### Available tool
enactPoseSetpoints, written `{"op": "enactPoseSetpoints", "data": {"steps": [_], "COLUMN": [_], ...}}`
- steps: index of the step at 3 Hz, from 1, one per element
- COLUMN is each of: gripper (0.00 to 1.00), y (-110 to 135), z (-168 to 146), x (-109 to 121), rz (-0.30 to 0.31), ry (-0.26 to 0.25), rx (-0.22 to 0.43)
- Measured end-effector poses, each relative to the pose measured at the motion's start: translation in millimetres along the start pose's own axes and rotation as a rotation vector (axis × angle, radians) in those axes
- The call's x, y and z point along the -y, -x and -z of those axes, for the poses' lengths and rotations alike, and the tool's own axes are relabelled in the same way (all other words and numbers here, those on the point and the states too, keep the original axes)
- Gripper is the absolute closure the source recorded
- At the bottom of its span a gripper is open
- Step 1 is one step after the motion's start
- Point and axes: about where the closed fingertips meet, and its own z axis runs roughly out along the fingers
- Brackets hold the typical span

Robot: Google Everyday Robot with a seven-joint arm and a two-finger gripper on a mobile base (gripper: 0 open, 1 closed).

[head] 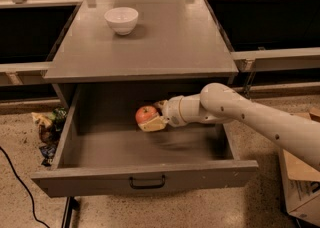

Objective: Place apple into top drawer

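Note:
The top drawer [145, 178] is pulled open below the grey cabinet top; its front panel carries a dark curved handle [147, 183]. My gripper [150, 116] reaches in from the right, inside the drawer near its middle, and is shut on the red apple [146, 114]. The apple has yellow-orange patches and sits between the fingers, a little above the drawer floor. One tan finger [152, 124] shows under the apple.
A white bowl [121, 19] stands on the cabinet top [165, 47] at the back left. Crumpled wrappers [47, 129] lie on the floor left of the drawer. A black cable [20, 187] runs at the lower left. A cardboard box [302, 182] stands at the right.

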Motion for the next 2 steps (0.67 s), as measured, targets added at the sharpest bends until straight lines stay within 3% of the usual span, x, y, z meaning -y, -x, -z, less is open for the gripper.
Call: {"op": "enactPoseSetpoints", "data": {"steps": [1, 2], "gripper": [1.0, 0.81], "y": [-8.5, -14.2], "z": [-6.5, -14.5], "x": [10.4, 14.6], "rz": [-0.017, -0.03], "ry": [-0.005, 0.019], "rx": [-0.012, -0.018]}}
